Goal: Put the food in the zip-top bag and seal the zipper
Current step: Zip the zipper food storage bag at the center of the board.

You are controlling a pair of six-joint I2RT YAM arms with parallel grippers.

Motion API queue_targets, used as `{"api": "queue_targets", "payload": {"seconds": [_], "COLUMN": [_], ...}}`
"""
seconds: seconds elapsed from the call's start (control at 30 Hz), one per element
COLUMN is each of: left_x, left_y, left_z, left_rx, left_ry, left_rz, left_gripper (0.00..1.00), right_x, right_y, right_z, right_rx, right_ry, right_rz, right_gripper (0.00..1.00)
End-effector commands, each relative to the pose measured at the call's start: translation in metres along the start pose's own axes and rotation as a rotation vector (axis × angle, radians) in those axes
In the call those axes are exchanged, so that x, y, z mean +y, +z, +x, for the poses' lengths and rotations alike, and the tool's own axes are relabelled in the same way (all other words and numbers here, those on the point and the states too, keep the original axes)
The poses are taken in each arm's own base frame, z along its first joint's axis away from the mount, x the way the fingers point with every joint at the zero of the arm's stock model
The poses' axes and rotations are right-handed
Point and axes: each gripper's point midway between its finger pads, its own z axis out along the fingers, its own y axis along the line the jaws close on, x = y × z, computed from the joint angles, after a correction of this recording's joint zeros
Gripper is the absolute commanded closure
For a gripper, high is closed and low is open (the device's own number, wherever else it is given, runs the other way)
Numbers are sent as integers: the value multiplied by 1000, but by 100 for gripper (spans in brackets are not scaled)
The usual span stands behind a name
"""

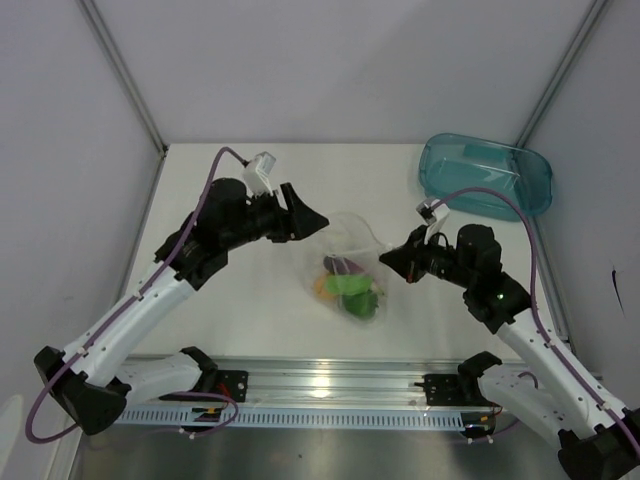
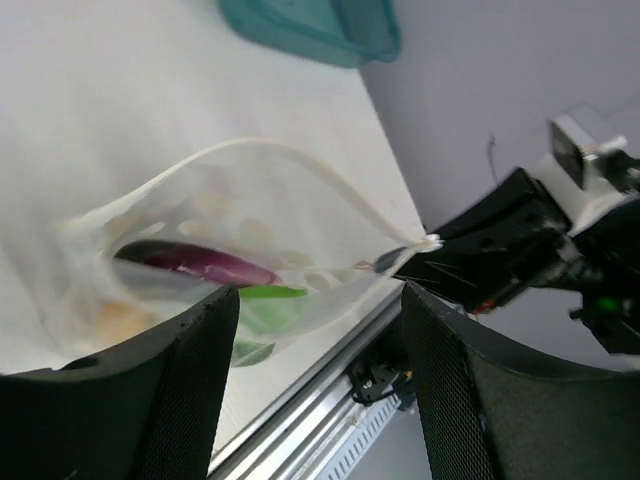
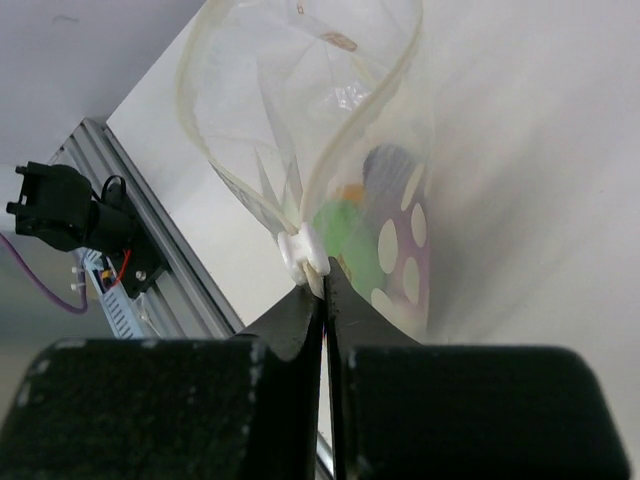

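- Zip-top bag [image 1: 352, 238] lies at the middle of the bench [image 1: 260, 310], between the two pincers, with the food inside it.
- Its zipper [image 2: 300, 158] is not pressed together. The two halves of the strip bow apart into a wide loop, so the mouth gapes.
- Through the clear plastic show the purple eggplant [image 1: 341, 265], the orange-yellow fruit [image 1: 324, 287], the light-green piece [image 1: 352, 284] and the dark-green pepper [image 1: 366, 308], all bunched at the near end of the bag.
- The right pincer [image 3: 322, 288] is closed tight on the corner of the zip-top bag, where the zipper ends in a small white tab. Its two fingers meet with only that corner between them.
- The left pincer [image 1: 316, 222] is spread wide, its fingers [image 2: 170, 400] well apart and gripping nothing. It sits just beside the opposite end of the mouth, and whether a finger touches the plastic cannot be told.
- A teal tray [image 1: 487, 176] stands at the far right corner of the bench, well apart from the bag.
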Motion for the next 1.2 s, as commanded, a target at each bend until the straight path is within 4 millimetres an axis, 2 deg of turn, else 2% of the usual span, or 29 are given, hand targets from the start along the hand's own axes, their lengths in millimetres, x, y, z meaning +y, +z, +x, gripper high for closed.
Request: {"api": "queue_targets", "payload": {"seconds": [0.0, 0.03, 0.1, 0.13, 0.17, 0.23, 0.4, 0.43, 0.47, 0.5, 0.53, 0.57, 0.6, 0.63, 0.67, 0.7, 0.73, 0.77, 0.8, 0.83, 0.87, 0.9, 1.0, 1.1, 1.17], "left_x": [-47, -63, -52, -70, -73, -85, -95, -101, -121, -130, -137, -142, -139, -127, -136, -136, -123, -127, -129, -126, -118, -121, -123, -114, -109], "left_y": [-7, -4, 1, -4, 1, -1, 5, 7, 3, 2, 4, 2, -3, 1, -4, -8, -8, -11, -15, -13, -11, -13, -18, -8, 3], "left_z": [-8, -19, 3, -7, 5, 8, 14, 14, 23, 25, 23, 21, 19, 24, 10, 6, 17, 15, 20, 21, 31, 31, 49, 59, 59], "left_rx": [64, 80, 207, 203, 244, 237, 221, 223, 291, 300, 258, 230, 180, 134, 27, -22, -42, -74, -57, -52, 7, 19, 91, 137, 159], "left_ry": [141, 127, 59, 56, 43, 34, -67, -20, 38, 98, 194, 251, 307, 410, 482, 536, 626, 671, 703, 759, 766, 787, 858, 908, 938], "left_rz": [178, 191, 107, 135, 125, 135, 136, 173, 297, 373, 459, 510, 526, 528, 573, 595, 607, 634, 673, 686, 683, 706, 840, 852, 830], "left_gripper": [32, 32, 33, 34, 34, 34, 36, 36, 38, 39, 39, 45, 49, 52, 54, 55, 54, 52, 52, 52, 52, 51, 47, 45, 44], "right_x": [10, 10, 11, 10, 10, 9, 8, 9, 10, 10, 10, 9, 9, 11, 12, 13, 17, 17, 21, 22, 23, 23, 29, 34, 36], "right_y": [-5, -5, -4, -1, 1, 4, 9, 9, 9, 10, 10, 12, 12, 12, 11, 11, 11, 11, 11, 11, 10, 11, 11, 11, 11], "right_z": [-17, -18, -24, -25, -25, -23, -18, -16, -13, -12, -11, -10, -9, -9, -10, -9, -8, -7, -4, -3, -4, -2, -3, -3, -1], "right_rx": [16, 15, 5, 5, 8, 17, 36, 41, 51, 58, 64, 71, 81, 83, 83, 91, 99, 107, 121, 127, 128, 136, 137, 145, 159], "right_ry": [-96, -110, -116, -114, -116, -120, -135, -135, -136, -133, -131, -129, -121, -119, -117, -107, -101, -98, -92, -91, -86, -84, -81, -77, -74], "right_rz": [-35, -37, -39, -39, -37, -32, -24, -27, -32, -37, -39, -38, -38, -45, -48, -57, -79, -88, -113, -123, -130, -138, -171, -202, -217], "right_gripper": [100, 100, 100, 100, 100, 100, 100, 100, 100, 100, 100, 100, 100, 100, 100, 100, 100, 100, 100, 100, 100, 100, 100, 100, 100]}}
